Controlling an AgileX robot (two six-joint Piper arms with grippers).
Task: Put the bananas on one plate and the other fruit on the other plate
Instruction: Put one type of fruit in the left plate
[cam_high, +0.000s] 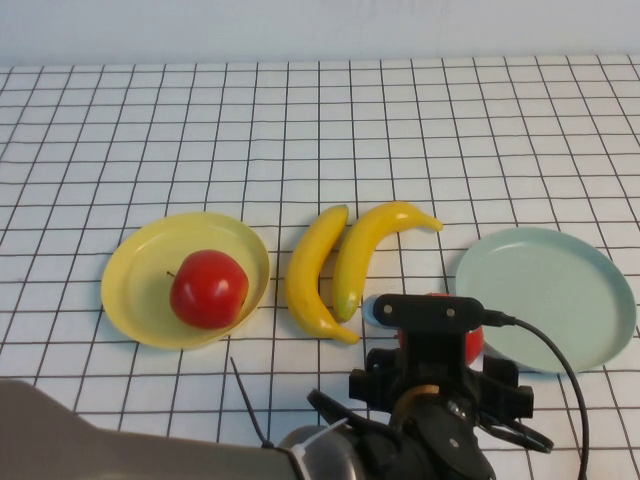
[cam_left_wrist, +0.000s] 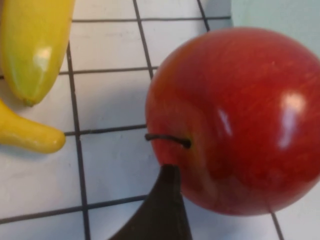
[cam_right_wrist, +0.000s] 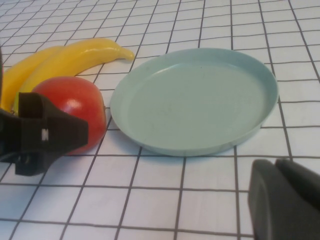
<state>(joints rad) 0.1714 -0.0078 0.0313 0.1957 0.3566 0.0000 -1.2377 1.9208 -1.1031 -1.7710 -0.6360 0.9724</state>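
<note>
Hovering right over the second apple (cam_left_wrist: 235, 120), the left end effector (cam_high: 432, 352) is sitting low at the near edge of the gridded surface (cam_high: 320, 130) with its jaws spread wide and nothing between them yet; one dark fingertip (cam_left_wrist: 162, 210) is showing just beside the fruit's stem side. That apple is resting on the surface between the bananas (cam_high: 340, 265) and the pale blue-green plate (cam_high: 560, 300), close against that plate's rim. It is looking hard, glossy and round, so it is probably going to be light but slippery. A hold across its widest part, jaws level on opposite flanks, seems safest, since a pinch higher up could squeeze it out and send it rolling.

Across the surface, the other apple (cam_high: 208, 288) is already lying in the yellow plate (cam_high: 135, 275). Both bananas are lying side by side on the bare surface, touching neither plate; they look stiff and smooth, best gripped across the middle of the curve.

Parked off to the right, the right end effector (cam_right_wrist: 285, 200) is sitting fully closed, holding nothing.
</note>
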